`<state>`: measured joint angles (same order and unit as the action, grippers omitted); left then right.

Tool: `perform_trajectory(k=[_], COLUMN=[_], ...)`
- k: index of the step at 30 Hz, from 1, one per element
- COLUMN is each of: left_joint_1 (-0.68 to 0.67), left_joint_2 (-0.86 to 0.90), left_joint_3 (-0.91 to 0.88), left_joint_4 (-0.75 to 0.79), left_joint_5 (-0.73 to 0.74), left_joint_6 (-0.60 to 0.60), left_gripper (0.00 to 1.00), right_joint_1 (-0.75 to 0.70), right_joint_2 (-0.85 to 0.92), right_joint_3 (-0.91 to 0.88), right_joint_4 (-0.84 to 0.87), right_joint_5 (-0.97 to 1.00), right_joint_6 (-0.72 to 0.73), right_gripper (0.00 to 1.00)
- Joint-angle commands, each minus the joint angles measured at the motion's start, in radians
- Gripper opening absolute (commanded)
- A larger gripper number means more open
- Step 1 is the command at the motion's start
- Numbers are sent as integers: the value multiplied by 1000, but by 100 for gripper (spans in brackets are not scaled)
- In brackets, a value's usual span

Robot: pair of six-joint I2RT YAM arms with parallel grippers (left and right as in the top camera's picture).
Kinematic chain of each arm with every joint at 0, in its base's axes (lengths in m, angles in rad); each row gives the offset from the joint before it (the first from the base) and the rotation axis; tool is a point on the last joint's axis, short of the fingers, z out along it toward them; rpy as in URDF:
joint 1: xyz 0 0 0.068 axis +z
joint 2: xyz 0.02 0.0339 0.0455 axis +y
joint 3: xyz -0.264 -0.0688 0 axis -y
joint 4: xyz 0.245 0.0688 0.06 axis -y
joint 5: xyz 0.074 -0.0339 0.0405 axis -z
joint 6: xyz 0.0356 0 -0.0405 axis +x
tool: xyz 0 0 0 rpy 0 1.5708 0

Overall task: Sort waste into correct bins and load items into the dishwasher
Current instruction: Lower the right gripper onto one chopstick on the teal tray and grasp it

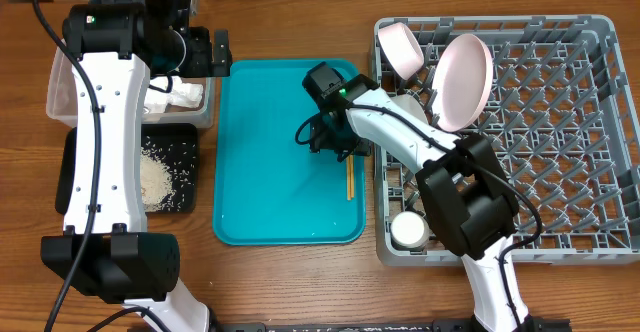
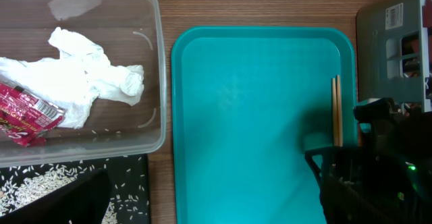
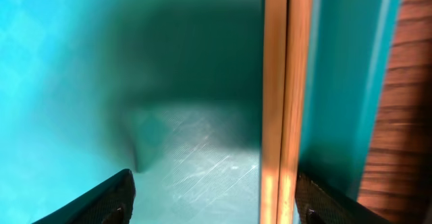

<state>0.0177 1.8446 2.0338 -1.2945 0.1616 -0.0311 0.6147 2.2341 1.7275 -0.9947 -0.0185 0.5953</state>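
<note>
1. We see the right gripper (image 1: 330, 140) low over the teal tray (image 1: 270, 172). Its jaws are spread and it grips nothing.
2. In the right wrist view the chopsticks (image 3: 283, 96) lie side by side on the tray floor between the two fingers (image 3: 101, 200). They are much closer to the right-hand finger, and we can't tell whether that finger touches them.
3. In the overhead view the chopsticks sit along the teal tray's right edge, just beside the dish rack (image 1: 560, 172). Their upper end is hidden under the right arm.
4. The left gripper (image 1: 220, 52) is wide open and empty. It hangs by the teal tray's upper left corner, beside the clear tub (image 2: 159, 62).
5. The tub holds the crumpled napkin (image 2: 88, 82) and the red-and-white wrapper (image 2: 27, 113). The wrapper touches the napkin on its left.
6. The black tray (image 1: 185, 137) lies just below the tub, with loose rice (image 1: 155, 177) scattered in it.
7. In the rack, a bowl (image 1: 400, 47) and the plate (image 1: 462, 80) stand tilted on edge in the upper left part. The cup (image 1: 408, 230) sits at the lower left corner.
</note>
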Motion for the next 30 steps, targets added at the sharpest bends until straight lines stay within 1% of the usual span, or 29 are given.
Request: perform_trajectory(k=[1,3,8,10,11,17,19,23,30], left_joint_1=[3,3,3,3,3,3,3,3,3], left_joint_2=[6,6,6,6,6,6,6,6,6], left_joint_3=[16,16,16,16,16,16,16,16,16], left_joint_4=[0,0,0,0,0,0,0,0,0], left_joint_5=[8,8,8,8,8,8,8,8,8], left_joint_6=[-6,-6,-6,-6,-6,-6,-6,-6,-6], left_gripper=[100,100,100,100,100,100,100,100,100], right_joint_1=[8,22,47,46,46,45,44,44,44], right_joint_2=[5,8,9,9,9,8,6,5,7], right_joint_3=[-7,-7,-7,-7,-7,-3,24,48,45], right_joint_4=[4,4,18,20,20,27,11,-10,-6], right_joint_5=[-94,-100,-92,-92,-91,-88,-87,-35,-9], right_joint_6=[-23,-23,-22,-22,-22,-38,-53,-53,-48], right_gripper=[73,67,37,30,28,27,27,27,28])
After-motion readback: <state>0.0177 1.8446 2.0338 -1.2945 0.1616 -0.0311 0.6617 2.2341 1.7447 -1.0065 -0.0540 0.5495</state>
